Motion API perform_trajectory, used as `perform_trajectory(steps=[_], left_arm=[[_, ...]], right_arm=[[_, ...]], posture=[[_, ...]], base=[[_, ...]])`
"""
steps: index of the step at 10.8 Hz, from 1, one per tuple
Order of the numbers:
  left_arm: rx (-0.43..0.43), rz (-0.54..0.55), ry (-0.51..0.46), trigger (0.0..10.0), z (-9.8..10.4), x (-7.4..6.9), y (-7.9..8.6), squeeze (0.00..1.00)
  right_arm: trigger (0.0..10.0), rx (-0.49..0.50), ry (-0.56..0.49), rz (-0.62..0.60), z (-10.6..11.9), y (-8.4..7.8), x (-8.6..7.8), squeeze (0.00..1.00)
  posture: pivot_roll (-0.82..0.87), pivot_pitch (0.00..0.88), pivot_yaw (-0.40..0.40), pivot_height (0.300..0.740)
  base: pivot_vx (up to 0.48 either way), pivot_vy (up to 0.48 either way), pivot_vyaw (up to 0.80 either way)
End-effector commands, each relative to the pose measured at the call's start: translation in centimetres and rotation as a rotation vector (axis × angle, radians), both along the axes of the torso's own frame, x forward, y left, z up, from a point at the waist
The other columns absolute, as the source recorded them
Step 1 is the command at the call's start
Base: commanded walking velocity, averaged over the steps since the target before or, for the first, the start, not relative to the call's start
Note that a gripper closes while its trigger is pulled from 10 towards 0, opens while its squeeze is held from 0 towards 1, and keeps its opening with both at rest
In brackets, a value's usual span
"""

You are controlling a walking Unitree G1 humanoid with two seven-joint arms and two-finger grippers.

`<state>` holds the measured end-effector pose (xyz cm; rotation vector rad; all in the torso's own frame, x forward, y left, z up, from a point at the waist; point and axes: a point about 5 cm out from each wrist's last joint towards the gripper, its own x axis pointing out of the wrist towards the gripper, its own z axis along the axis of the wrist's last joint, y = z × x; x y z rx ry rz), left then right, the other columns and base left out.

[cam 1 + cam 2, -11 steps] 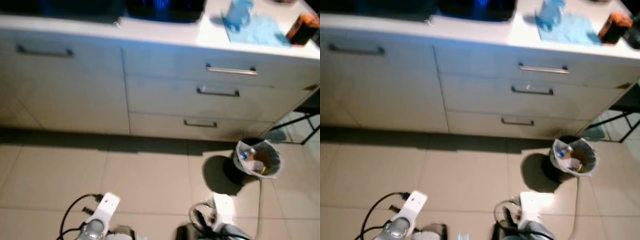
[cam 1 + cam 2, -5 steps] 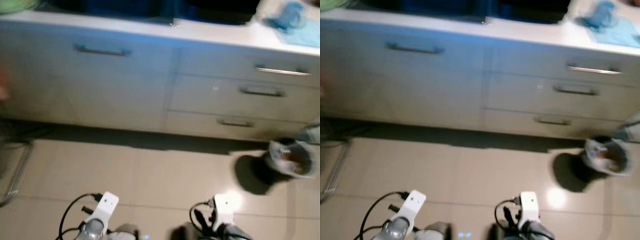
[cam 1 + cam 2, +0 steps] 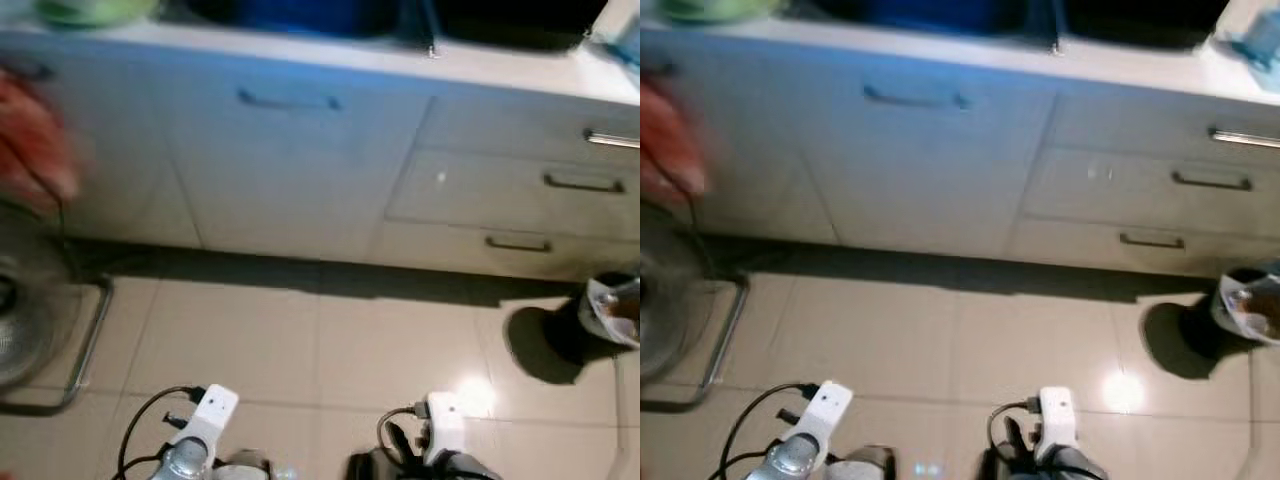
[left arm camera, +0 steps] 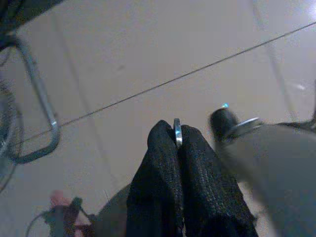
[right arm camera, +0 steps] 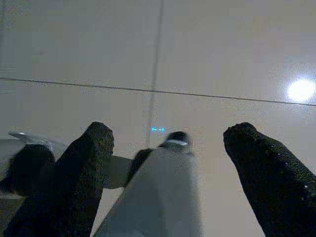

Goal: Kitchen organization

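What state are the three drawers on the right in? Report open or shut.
Shut. The three drawers sit flush with the cabinet front, handles in line, no gap showing.

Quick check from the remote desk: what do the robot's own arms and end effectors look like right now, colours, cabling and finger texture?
Both arms are silver with a white block at the wrist. Black cable loops off the left arm and the right arm. The left end effector has two long black fingers with a rough, knitted-looking surface. The right end effector has the same coarse black fingers, blunt and rounded at the tips.
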<state>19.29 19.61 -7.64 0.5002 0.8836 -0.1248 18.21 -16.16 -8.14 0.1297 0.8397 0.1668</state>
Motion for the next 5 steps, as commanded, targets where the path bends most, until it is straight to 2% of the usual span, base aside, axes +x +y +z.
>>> perform_trajectory(steps=[1,5], left_arm=[[-0.012,-0.010,0.047,10.0,-0.68,-1.13,-0.50,0.00],[-0.042,0.020,0.011,10.0,-0.44,-0.71,-0.69,0.00]], right_arm=[[10.0,-0.030,0.032,-0.015,-0.35,-1.35,-0.89,0.00],[10.0,-0.027,0.030,-0.018,-0.32,-1.29,-0.79,0.00]], posture=[[0.09,0.207,-0.046,0.740],[0.09,0.215,-0.045,0.740]], base=[[0.000,0.000,0.00],[0.000,0.000,0.00]])
